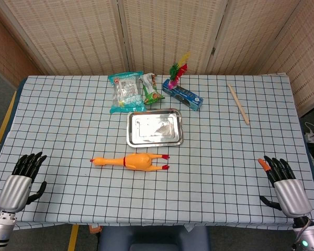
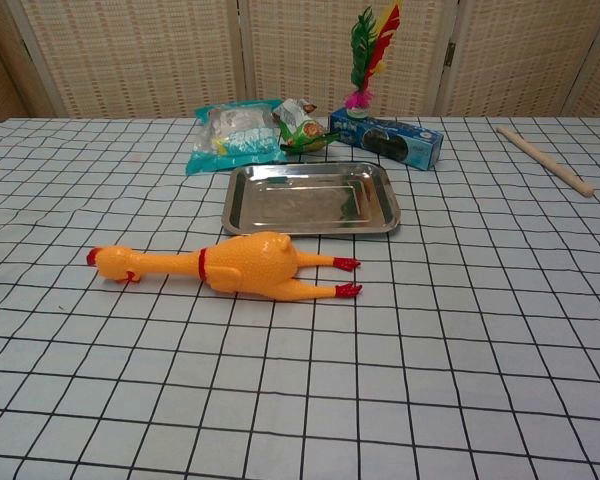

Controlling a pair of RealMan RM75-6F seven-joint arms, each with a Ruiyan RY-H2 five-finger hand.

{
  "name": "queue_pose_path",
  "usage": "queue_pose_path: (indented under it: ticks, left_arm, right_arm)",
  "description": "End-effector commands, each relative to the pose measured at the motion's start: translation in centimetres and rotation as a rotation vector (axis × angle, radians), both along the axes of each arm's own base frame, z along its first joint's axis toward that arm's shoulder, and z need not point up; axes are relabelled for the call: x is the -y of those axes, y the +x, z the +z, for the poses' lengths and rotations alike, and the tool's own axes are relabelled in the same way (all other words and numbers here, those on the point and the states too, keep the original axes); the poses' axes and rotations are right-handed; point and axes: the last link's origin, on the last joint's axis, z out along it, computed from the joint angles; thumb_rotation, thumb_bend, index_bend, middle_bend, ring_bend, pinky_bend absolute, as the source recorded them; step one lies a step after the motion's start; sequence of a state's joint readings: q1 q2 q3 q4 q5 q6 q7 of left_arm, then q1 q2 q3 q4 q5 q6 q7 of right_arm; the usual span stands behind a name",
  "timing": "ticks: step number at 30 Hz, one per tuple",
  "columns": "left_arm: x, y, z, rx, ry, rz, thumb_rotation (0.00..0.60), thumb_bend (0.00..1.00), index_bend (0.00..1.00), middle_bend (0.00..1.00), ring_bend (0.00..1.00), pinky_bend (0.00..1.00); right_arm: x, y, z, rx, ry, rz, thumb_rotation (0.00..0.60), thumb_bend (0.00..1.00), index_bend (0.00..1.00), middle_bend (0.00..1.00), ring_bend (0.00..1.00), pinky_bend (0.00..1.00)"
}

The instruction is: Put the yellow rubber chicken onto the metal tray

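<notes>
Yellow rubber chicken (image 1: 132, 161) lies flat on the checked tablecloth (image 1: 68, 120), head toward robot's left, red feet toward its right. It sits just in front of the metal tray (image 1: 155, 128), on the robot's side, close but not touching in the chest view. Nothing lies on the tray's surface.

Left hand (image 1: 22, 180) hovers at the near left table edge, fingers extended w/ small gaps, holding nothing — well apart from the chicken. Right hand (image 1: 283, 183) is at the near right edge, fingers also extended and slightly spread, nothing held.

Behind the tray: teal snack bag (image 1: 124, 91), green packet (image 1: 150, 90), blue box (image 1: 182, 95) w/ a feather shuttlecock (image 1: 177, 70) on it. Wooden stick (image 1: 238, 103) lies far right, well apart from the rest.
</notes>
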State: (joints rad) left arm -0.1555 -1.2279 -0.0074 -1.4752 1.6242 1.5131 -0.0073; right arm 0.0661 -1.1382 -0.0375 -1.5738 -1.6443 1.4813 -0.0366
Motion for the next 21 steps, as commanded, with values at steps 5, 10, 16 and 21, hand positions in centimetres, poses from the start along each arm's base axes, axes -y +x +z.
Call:
queue_pose_path:
  ticks: [5, 10, 16, 21]
  left_arm:
    - [-0.2, 0.4, -1.1, -0.021, -0.029, -0.002, 0.6, 0.45, 0.0, 0.0, 0.0, 0.06]
    - [-1.4, 2.2, -3.2, -0.092, -0.109, -0.04, 0.6, 0.43, 0.0, 0.0, 0.0, 0.08]
    - [-3.6, 6.3, -6.4, -0.16, -0.272, -0.117, 0.6, 0.39, 0.0, 0.01, 0.0, 0.11]
    - [-5.9, 8.6, -8.8, -0.198, -0.334, -0.138, 0.6, 0.39, 0.0, 0.01, 0.0, 0.11]
  right_arm:
    - [0.0, 0.1, -0.2, 0.006, 0.014, 0.006, 0.6, 0.08, 0.0, 0.0, 0.0, 0.0]
    - [0.1, 0.1, -0.3, 0.004, 0.021, 0.003, 0.6, 0.08, 0.0, 0.0, 0.0, 0.0]
    - [0.2, -0.1, -0.7, -0.002, 0.039, -0.005, 0.6, 0.08, 0.0, 0.0, 0.0, 0.0]
    - [0.4, -0.4, -1.1, -0.014, 0.062, -0.021, 0.6, 0.08, 0.0, 0.0, 0.0, 0.0]
